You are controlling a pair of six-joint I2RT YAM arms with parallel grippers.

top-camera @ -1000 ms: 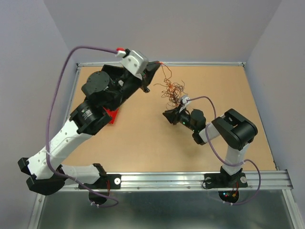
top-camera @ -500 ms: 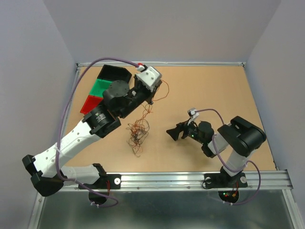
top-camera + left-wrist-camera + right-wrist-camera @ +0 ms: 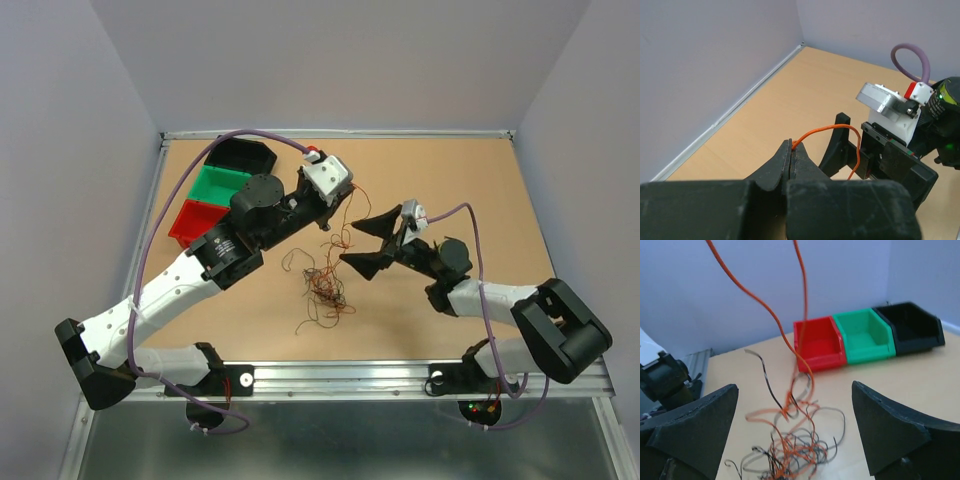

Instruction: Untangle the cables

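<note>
The cables [image 3: 325, 290] are a loose tangle of thin orange, brown and black wires. Their lower part lies on the table [image 3: 470, 190] near the front middle, also in the right wrist view as the cables [image 3: 795, 447]. Orange strands [image 3: 802, 300] rise from it to my left gripper [image 3: 323, 220]. That left gripper [image 3: 791, 152] is shut on one orange strand [image 3: 830, 129]. My right gripper [image 3: 366, 245] stands wide open just right of the rising strands. In its wrist view the right gripper [image 3: 795, 427] frames the tangle, with nothing between its fingers [image 3: 892, 422].
Three small bins stand in a row at the back left: black bin [image 3: 240, 155], green bin [image 3: 222, 183], red bin [image 3: 195, 220]. They also show behind the tangle as red bin [image 3: 820, 342], green bin [image 3: 865, 335], black bin [image 3: 912, 327]. Walls border the table's back and sides.
The right gripper let go of the tangle and opened wide, then came back beside it. The left arm lowered the cables toward the table.
</note>
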